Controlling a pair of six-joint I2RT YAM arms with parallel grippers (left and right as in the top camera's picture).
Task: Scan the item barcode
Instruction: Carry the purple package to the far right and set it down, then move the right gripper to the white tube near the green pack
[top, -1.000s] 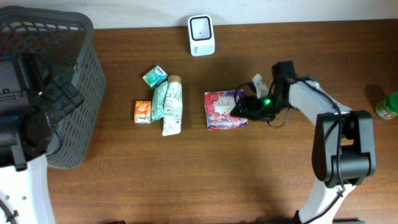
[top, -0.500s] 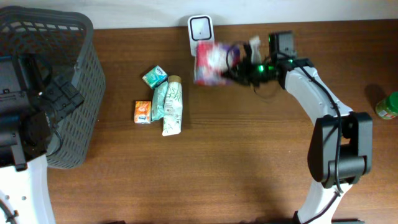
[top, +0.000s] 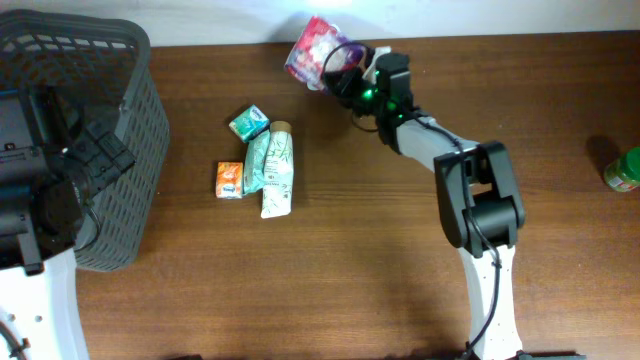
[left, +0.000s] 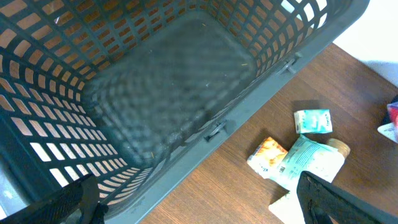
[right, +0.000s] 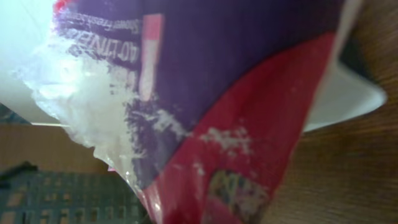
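Nearest you, your left claw (left: 196, 186) hangs wide open, holding nothing, above the dark mesh basket (top: 130, 120). On the bench (top: 400, 260) just right of the basket lie an orange sachet (top: 229, 179), a green-and-white tube (top: 272, 170) and a small green carton (top: 248, 122). Farther right of the basket and beyond it, at the far edge, your right claw (top: 340, 68) is clamped on the red-and-purple packet (top: 310, 42); the white scanner (right: 359, 93) shows behind the packet.
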